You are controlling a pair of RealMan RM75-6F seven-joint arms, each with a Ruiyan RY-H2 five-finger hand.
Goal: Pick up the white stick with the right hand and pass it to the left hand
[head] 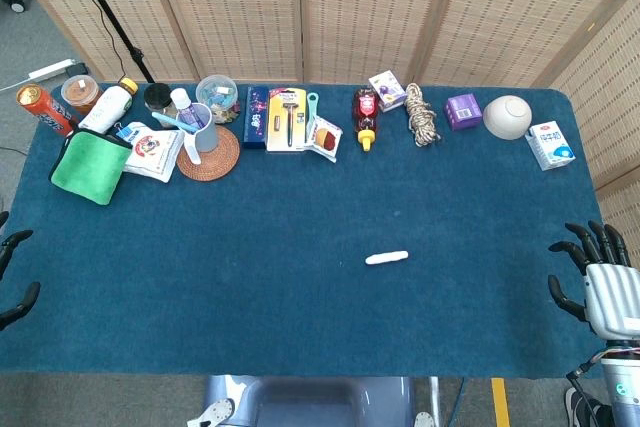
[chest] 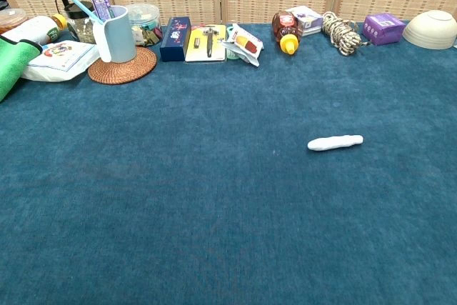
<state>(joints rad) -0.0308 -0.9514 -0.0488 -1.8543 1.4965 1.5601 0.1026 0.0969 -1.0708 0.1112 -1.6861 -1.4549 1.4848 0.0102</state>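
A short white stick (head: 386,258) lies flat on the blue table cloth (head: 300,277), right of centre; the chest view shows the white stick (chest: 335,143) too, alone on the cloth. My right hand (head: 596,277) hovers at the table's right edge, fingers spread and holding nothing, well to the right of the stick. Only the dark fingertips of my left hand (head: 14,277) show at the far left edge, apart and empty. Neither hand appears in the chest view.
Along the far edge stand a green cloth (head: 90,169), a grey cup (head: 202,127) on a round woven mat, a razor pack (head: 288,117), a red bottle (head: 365,112), a coiled rope (head: 422,115), a purple box (head: 463,111), a white bowl (head: 507,116) and a small carton (head: 550,144).
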